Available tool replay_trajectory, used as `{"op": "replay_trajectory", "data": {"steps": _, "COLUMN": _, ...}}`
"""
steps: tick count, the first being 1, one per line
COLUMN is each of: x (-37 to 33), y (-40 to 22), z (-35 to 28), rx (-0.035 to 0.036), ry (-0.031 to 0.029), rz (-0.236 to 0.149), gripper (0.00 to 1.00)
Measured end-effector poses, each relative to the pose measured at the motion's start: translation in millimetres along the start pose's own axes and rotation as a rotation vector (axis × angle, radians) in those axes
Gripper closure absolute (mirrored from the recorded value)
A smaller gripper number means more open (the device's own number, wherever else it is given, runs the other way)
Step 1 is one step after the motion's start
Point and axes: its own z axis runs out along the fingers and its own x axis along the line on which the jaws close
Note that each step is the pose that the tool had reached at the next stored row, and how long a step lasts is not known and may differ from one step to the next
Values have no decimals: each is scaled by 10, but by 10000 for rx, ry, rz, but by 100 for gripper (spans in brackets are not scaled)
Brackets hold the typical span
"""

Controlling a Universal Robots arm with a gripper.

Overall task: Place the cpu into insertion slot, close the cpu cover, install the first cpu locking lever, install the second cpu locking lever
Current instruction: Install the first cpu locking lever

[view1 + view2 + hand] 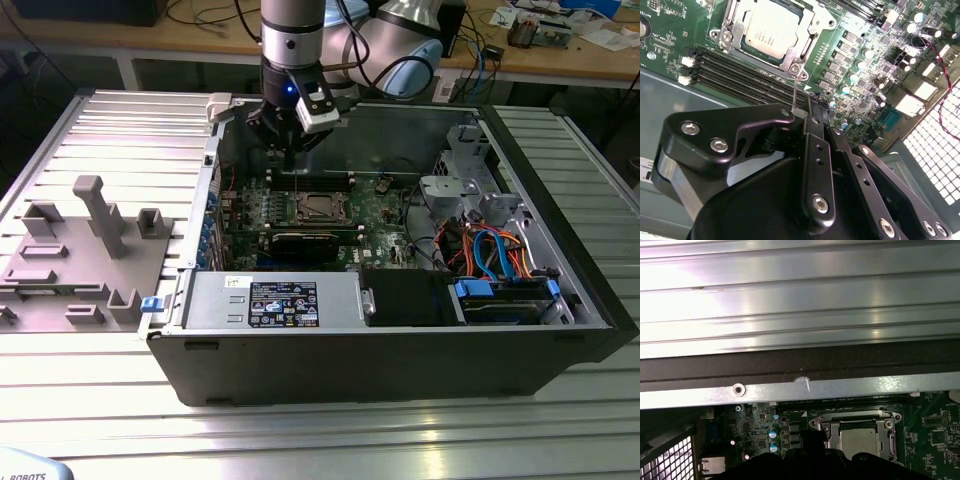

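One open computer case [560, 330] holds the motherboard [380, 215]; above it the gripper [290, 150] hangs, fingers closed, apparently pinching a thin locking lever [795, 92]. The cpu cover [802, 37] lies shut over the seated cpu [771, 30]. Swing the lever down steadily, hooking it fully under its catch

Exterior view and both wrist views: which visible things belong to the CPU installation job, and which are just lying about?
Belongs to the job:
cpu, seated in the socket
cpu cover, closed over it
gripper, hovering above the socket

Just lying about:
grey fixture tray at the exterior view's left
power supply
memory slots
blue and orange cables
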Motion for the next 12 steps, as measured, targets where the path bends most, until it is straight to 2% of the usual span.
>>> {"op": "replay_trajectory", "data": {"steps": 12, "x": -37, "y": 29, "z": 1, "rx": -1, "ry": 0, "rz": -138, "gripper": 89}}
